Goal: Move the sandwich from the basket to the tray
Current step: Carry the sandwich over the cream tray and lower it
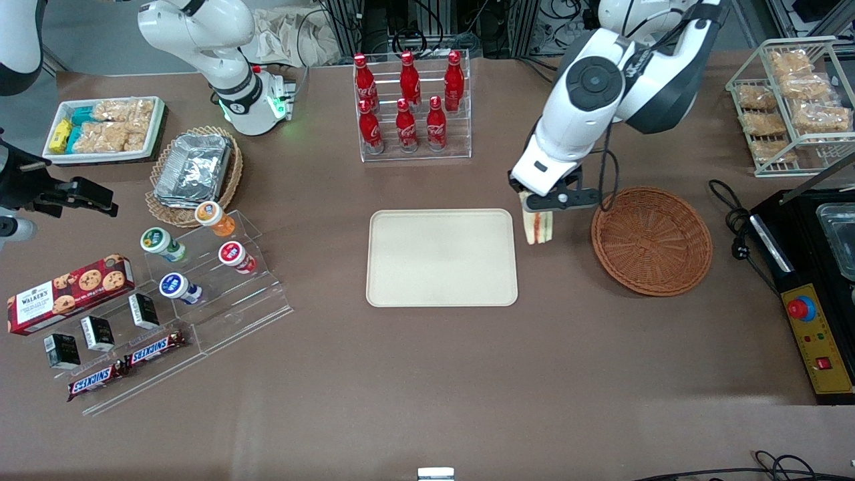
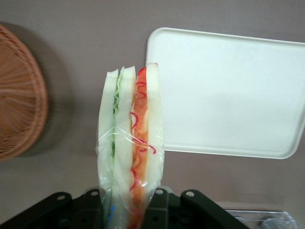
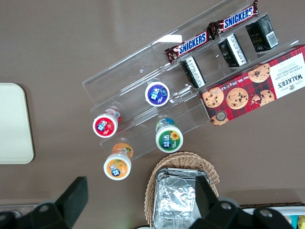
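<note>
The small wrapped sandwich of white bread with red and green filling point(image 1: 540, 227) is held up in the air by the black hand point(image 1: 538, 204), whose fingers are closed tight on it. It is hung over the brown desk point(image 1: 427, 374), between the round reddish-brown woven basket point(image 1: 651, 240) and the flat cream plastic tray point(image 1: 441, 258), just beside the tray's edge.

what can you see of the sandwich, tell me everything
The sandwich is a wedge of pale white bread in clear plastic wrap, with green filling in one half and red in the other. It hangs off the table, pinched by the gripper, between the basket and the tray, touching neither.
</note>
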Controlling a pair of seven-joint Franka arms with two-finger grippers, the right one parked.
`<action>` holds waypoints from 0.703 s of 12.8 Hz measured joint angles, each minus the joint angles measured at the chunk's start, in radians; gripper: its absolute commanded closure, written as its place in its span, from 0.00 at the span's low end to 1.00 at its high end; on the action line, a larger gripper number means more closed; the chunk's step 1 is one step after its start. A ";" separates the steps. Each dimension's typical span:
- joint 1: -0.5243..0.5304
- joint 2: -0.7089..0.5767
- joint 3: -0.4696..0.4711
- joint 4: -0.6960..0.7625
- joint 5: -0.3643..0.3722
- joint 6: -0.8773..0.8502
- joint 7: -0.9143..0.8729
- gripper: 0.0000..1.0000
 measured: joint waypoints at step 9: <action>-0.086 0.272 -0.008 0.001 0.161 0.220 -0.114 1.00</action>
